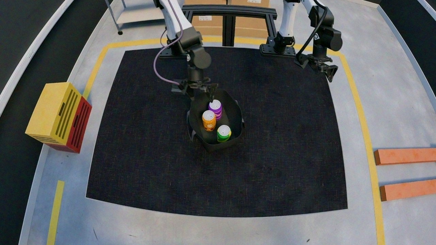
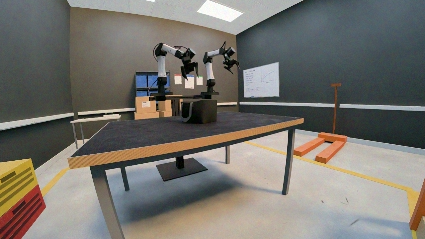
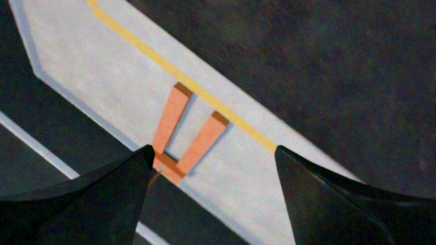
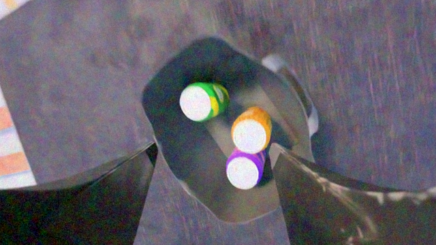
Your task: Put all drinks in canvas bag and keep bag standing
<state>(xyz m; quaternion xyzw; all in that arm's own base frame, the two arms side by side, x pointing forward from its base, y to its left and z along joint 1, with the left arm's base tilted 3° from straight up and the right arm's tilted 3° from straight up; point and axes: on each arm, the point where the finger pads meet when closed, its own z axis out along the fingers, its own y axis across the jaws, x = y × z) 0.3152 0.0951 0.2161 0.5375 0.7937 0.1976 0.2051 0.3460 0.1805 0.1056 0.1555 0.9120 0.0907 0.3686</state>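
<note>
The big dark desk is under the right tool. Past the left tool, down on the floor, are the long orange bars. A yellow crate sits on a red crate, well apart from both tools and off to the side of the desk.

The black bag stands on the desk below the right tool, with its walls up. The right tool is up above it, open wide, with nothing in it. The left tool is open wide and holding nothing too. It is up high near the desk's side edge, well apart from the bag.

All three cans stand inside the bag, under the right tool. The purple can is nearest to that tool. The orange can is right by the purple one, and maybe they touch, but the wrist view is grainy. The green can is farthest from the right tool, a bit apart from the other two.
</note>
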